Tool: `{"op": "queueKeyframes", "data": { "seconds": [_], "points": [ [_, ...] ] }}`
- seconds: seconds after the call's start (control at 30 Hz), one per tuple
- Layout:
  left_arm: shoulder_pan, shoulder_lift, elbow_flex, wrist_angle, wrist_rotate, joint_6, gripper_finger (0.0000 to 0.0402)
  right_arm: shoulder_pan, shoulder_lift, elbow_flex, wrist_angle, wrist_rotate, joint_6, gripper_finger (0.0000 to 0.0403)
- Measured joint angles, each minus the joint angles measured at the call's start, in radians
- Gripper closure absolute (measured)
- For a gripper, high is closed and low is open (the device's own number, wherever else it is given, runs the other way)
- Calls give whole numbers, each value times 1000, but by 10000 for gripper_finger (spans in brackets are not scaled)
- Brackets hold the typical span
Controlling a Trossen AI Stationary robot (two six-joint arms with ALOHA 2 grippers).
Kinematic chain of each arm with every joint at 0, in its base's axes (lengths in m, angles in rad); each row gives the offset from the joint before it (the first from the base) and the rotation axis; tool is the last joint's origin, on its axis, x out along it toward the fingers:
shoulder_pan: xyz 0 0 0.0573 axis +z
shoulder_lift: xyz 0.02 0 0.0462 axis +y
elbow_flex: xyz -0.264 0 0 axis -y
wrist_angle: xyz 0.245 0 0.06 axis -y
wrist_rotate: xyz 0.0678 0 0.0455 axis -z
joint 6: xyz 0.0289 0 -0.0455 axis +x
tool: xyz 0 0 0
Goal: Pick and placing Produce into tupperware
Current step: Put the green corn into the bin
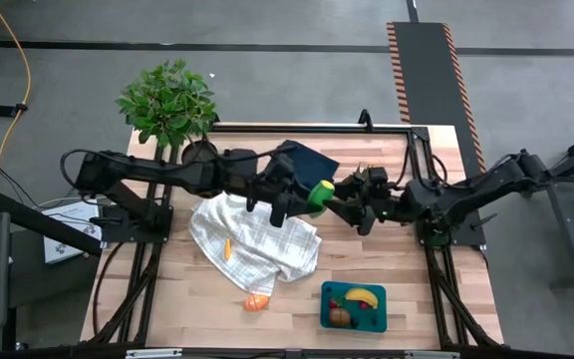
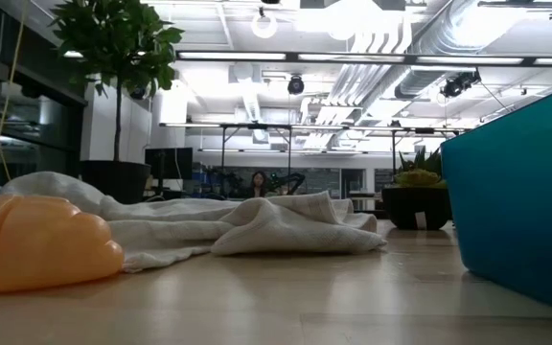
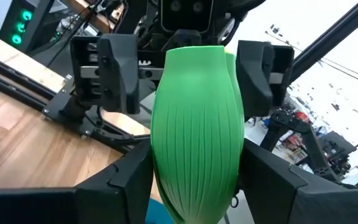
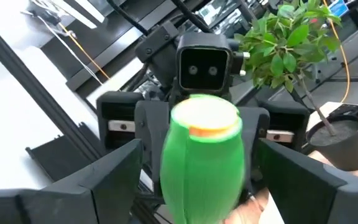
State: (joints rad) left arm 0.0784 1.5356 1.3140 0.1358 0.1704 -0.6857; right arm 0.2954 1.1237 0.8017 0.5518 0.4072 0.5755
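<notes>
The green piece (image 1: 322, 192) is held above the middle of the surface (image 1: 417, 269), between the two arms, clear of the wood. It is a ribbed, elongated green body with a pale flat end face edged in orange, visible in the right wrist view (image 4: 204, 158). The left tool (image 1: 307, 199) is clamped on the green piece: in the left wrist view its two dark fingers (image 3: 126, 186) press against both flanks of the ribbed body (image 3: 197, 130). The right tool (image 1: 352, 202) faces it from the opposite side with its fingers (image 4: 114, 171) spread wide on either side of the piece and not touching it.

The tupperware (image 1: 354, 305) rests on the near right part of the surface. It contains the yellow banana (image 1: 363, 296), a brown round one (image 1: 340, 317) and red berries (image 1: 334, 303). In the low view its teal wall (image 2: 516, 211) fills the right edge.

An orange piece (image 1: 256, 302) lies on bare wood left of the tupperware, well apart from it, and shows large in the low view (image 2: 36, 244). A second, slender orange piece (image 1: 228, 248) lies on the white checked cloth (image 1: 257, 239), which is crumpled at the centre left of the surface. A dark navy cloth (image 1: 307, 160) lies at the far side. A leafy potted plant (image 1: 170, 103) stands at the far left corner.
</notes>
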Motion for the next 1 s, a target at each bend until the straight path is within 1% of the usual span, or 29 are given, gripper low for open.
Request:
{"op": "queueKeyframes", "data": {
  "seconds": [0.23,0.4,1.0],
  "points": [
    [0,2,1,32,-2,-1,201,-2,17,0,25,-20,-2,98],
    [0,2,1,30,-2,-1,207,-2,25,1,69,-33,-32,98],
    [0,2,1,33,2,-1,208,-23,41,1,107,-64,-35,98]
  ]
}}
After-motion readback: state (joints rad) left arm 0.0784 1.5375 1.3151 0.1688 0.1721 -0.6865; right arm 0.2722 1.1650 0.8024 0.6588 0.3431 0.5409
